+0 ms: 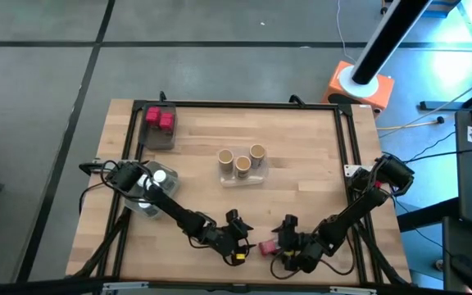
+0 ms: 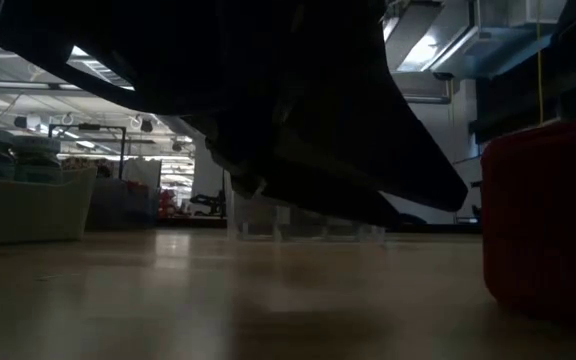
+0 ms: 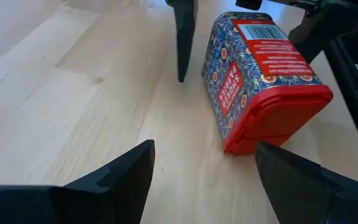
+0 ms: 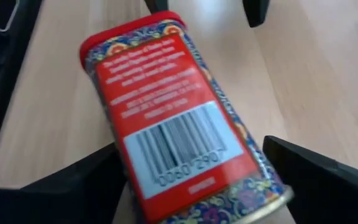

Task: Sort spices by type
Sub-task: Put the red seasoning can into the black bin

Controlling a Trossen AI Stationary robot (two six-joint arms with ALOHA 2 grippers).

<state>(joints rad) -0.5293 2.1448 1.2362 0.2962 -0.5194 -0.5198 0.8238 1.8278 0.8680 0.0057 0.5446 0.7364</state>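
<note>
Lying down: the red spice tin [image 3: 260, 74] is on its side on the wooden table [image 1: 301, 197], at the front edge, far from the tray of tan jars [image 1: 242, 162].
Between: the tin is between the two grippers, with one at each end.
Left gripper: the left gripper [image 1: 238, 239] is just beside the tin's red lid end. Its jaws are partly open and hold nothing.
Right gripper: the right gripper [image 1: 289, 246] is at the tin's bottom end. Its jaws are open with the tin lying between them, and I cannot see them squeezing it yet.
Red friends: two more red jars [image 1: 160, 120] sit in a tray in the back corner, well away from the tin.
White jars: the white jars [image 1: 156, 179] are in a tray under the left arm.
How it feels: the tin looks hard and smooth, so it may slip. It looks small and light.
Where to grab: I think the two flat wide sides are best, near the middle. The lid end looks bumpy and could pop open.
</note>
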